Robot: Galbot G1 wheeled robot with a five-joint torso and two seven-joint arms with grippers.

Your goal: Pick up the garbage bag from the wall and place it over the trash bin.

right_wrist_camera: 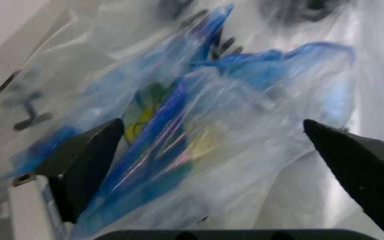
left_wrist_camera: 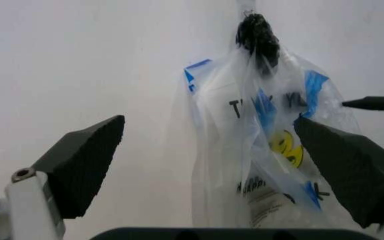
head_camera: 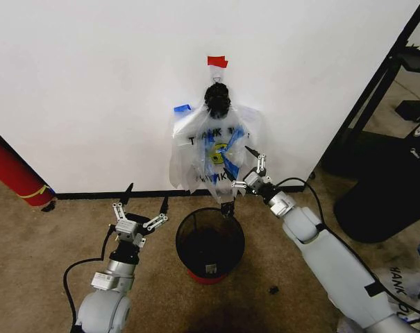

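Head view, entry one: the garbage bag [head_camera: 213,149] hung against the wall [head_camera: 91,90], bunched at a dark knot at its 12 o'clock just under a scrap of red tape [head_camera: 217,62]. It had not been lifted off. The trash bin [head_camera: 210,243] stood on the carpet directly at the bag's 6 o'clock, unlined, its mesh rim bare.

Entry two: my right hand [head_camera: 244,173] was at the bag's 4 o'clock edge, fingers spread wide, plastic lying between them but nothing pinched; the right wrist view showed blue and clear film in the gap.

Entry three: my left hand [head_camera: 146,202] waited low, at the bin's 10 o'clock, fingers likewise spread and empty, pointed toward the bag.

Progress, by my judgement: approach made, grasp, unhooking and draping all outstanding.

Clearances: open carpet at the bin's 9 and 6 o'clock. A red cylinder [head_camera: 12,170] leaned far off at 9 o'clock. A black frame [head_camera: 376,90] and a bulky black object [head_camera: 390,187] crowded 3 o'clock, near my right elbow.
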